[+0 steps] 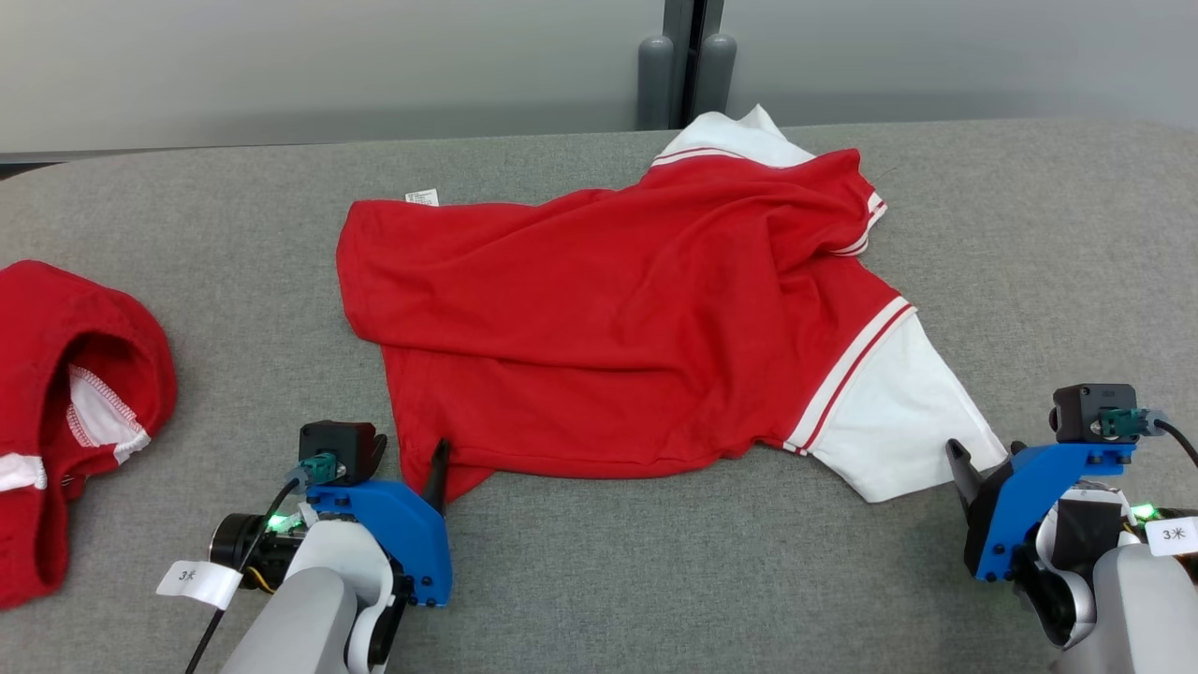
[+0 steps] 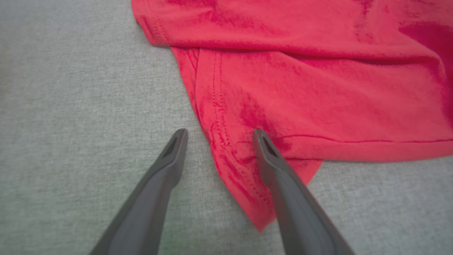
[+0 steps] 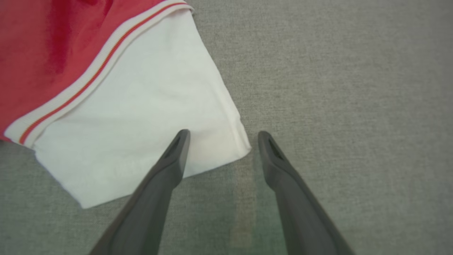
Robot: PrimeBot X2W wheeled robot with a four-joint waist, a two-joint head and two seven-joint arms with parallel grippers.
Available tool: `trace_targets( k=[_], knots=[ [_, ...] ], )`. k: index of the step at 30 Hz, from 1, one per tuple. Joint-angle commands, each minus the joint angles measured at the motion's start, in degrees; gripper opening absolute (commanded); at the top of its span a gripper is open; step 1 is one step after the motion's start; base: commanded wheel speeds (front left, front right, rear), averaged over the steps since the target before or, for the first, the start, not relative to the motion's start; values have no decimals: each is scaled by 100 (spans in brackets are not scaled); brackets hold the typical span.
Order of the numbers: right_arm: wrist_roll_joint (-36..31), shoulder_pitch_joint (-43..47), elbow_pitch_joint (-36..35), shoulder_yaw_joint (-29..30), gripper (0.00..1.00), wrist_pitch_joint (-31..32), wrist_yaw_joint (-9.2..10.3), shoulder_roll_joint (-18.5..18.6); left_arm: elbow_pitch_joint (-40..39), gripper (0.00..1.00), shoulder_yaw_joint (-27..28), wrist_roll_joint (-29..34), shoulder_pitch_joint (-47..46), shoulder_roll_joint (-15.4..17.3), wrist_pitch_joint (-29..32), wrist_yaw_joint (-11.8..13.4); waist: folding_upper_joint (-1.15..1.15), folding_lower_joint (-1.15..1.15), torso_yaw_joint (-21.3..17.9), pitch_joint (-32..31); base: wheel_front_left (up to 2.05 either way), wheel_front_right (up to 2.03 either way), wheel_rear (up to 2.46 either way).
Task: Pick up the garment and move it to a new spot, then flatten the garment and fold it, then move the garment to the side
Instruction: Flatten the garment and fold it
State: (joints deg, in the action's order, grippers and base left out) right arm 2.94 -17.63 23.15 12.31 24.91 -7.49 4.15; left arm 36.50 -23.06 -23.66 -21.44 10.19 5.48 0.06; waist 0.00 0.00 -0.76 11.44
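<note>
Our left gripper (image 2: pixel 219 134) stands with its two fingers spread wide. One finger is over the red hem corner (image 2: pixel 247 198) and the other over bare table (image 1: pixel 655 580), so the cloth's edge runs between them. Our right gripper (image 3: pixel 223 134) is just as wide open and astride the tip of the white sleeve (image 3: pixel 141 120), one finger above the white cloth and one above the grey surface. Neither holds anything, and we cannot tell whether the fingertips touch the fabric.

The garment (image 1: pixel 608 309), a red shirt with white sleeves and collar, lies crumpled across the middle of the table. Its near edge is just ahead of both arms.

We judge the step in hand to be the first grasp before lifting. To do it well, we press both sets of fingers down until the tips meet the table, then close so that each pinches a good fold of cloth rather than the very edge. On the hem side the layers overlap, so we aim to take them all. We then raise both arms together, level, and keep away from the other red garment (image 1: pixel 65 393) lying well apart on our left.
</note>
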Motion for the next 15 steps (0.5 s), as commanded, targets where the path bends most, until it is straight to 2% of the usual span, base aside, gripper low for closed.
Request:
trace_targets(
  k=[1,11,12,13,14,15],
  knots=[
    [36,6,41,-26,100,-18,-1,16,-97,100,-1,-3,47,34,-1,74,0,0,-13,14,0,0,0],
    [-290,-159,476,162,100,-9,-1,-24,-554,100,-25,-48,203,103,-11,155,0,0,44,123,0,0,0],
    [-298,-158,514,118,88,19,-2,-34,-582,100,-35,-49,212,113,-4,147,0,0,51,130,0,0,0],
    [-311,-161,552,77,58,38,-3,-36,-608,100,-46,-54,214,117,6,141,0,0,57,139,0,0,0],
    [-310,-173,571,43,13,31,-4,-23,-633,100,-56,-56,213,123,13,131,0,0,62,148,0,0,0],
    [-315,-181,582,13,0,1,-4,-10,-653,100,-67,-52,205,130,28,126,0,0,65,157,0,0,0]
  ],
)
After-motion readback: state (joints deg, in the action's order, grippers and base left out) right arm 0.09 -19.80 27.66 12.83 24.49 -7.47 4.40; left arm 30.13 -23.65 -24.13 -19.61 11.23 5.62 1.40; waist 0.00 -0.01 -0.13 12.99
